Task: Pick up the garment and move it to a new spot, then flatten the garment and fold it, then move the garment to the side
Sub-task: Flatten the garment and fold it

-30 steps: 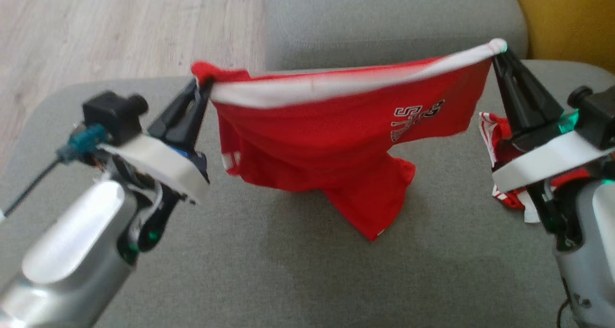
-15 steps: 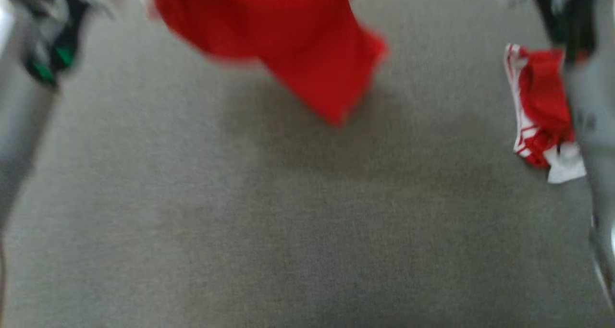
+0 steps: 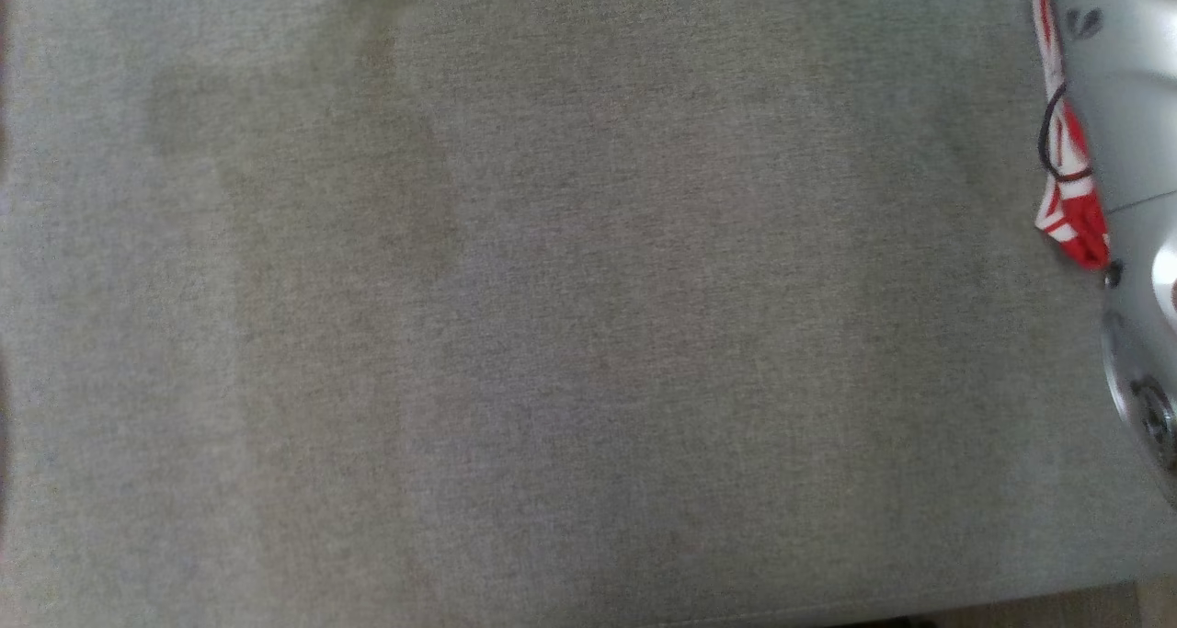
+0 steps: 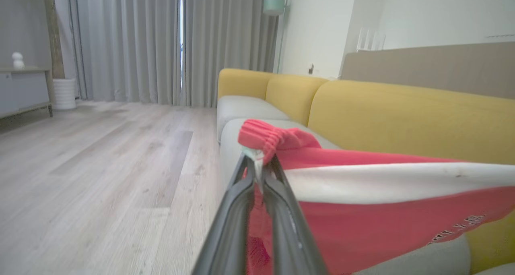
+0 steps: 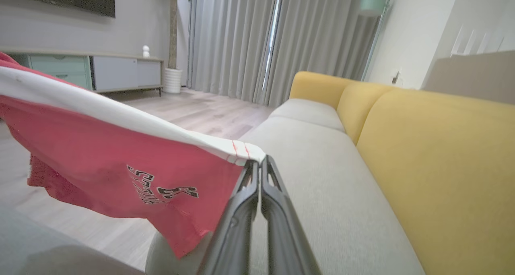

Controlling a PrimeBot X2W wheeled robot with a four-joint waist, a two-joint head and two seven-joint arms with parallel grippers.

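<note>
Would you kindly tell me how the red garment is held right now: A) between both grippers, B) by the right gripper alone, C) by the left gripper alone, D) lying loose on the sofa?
A: the left gripper pinches one end of the red garment and the right gripper the other.

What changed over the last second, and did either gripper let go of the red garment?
Both grippers moved, carrying the red garment, and the head camera has tipped down onto the grey seat cushion, with the small red-and-white cloth beside the right forearm. Nothing was released. The left gripper and right gripper stay shut on the white band of the red garment, stretched between them.
</note>
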